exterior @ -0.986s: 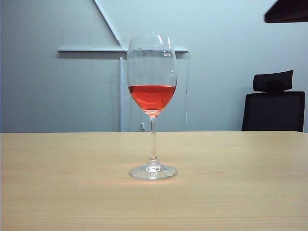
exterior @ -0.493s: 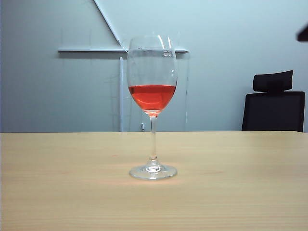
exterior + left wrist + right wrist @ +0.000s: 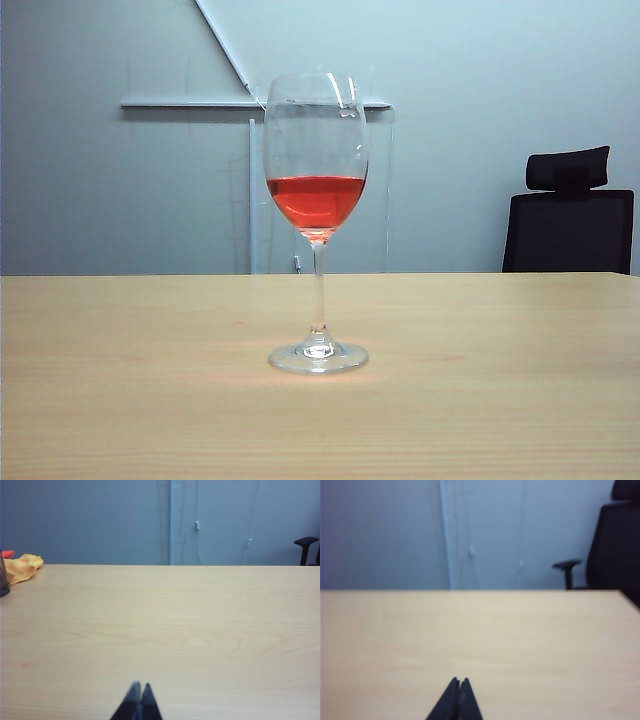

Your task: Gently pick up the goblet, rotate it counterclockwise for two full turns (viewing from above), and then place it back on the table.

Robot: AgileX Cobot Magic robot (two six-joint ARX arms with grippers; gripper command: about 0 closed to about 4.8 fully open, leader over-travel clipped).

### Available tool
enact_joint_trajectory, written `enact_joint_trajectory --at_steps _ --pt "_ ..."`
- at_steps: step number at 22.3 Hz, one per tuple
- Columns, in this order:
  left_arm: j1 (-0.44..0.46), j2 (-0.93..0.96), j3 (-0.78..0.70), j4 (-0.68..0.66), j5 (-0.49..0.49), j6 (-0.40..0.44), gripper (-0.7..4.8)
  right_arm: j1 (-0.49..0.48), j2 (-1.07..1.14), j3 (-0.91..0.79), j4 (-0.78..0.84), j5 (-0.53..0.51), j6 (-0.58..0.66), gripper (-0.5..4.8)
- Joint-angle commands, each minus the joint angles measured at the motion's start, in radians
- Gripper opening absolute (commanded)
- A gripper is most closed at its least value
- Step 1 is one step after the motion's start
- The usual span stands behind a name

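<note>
Exterior view: goblet (image 3: 317, 225) upright on table (image 3: 480, 400), no arm near, set-down seemingly done; left wrist view: left gripper (image 3: 137, 700) pinched closed, empty, bare wood ahead; right wrist view: right gripper (image 3: 457, 697) likewise closed, empty, goblet unseen.

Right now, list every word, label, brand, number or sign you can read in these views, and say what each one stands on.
None: no readable text in any view.
Goblet: clear glass, red liquid, no marking.
Table: bare wood grain.
Chair and yellow cloth: no label visible.
Left tool and right tool: shut, plain black, unmarked.
</note>
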Motion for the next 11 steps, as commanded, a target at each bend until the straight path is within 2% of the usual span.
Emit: enact_joint_trajectory --at_steps 1,11 --pt "-0.001 0.002 0.003 0.011 -0.003 0.0 -0.05 -0.04 -0.031 -0.005 -0.014 -0.006 0.004 -0.06" --pt "-0.001 0.002 0.003 0.012 -0.003 0.0 -0.05 -0.086 -0.031 -0.005 -0.023 0.003 0.003 -0.05"
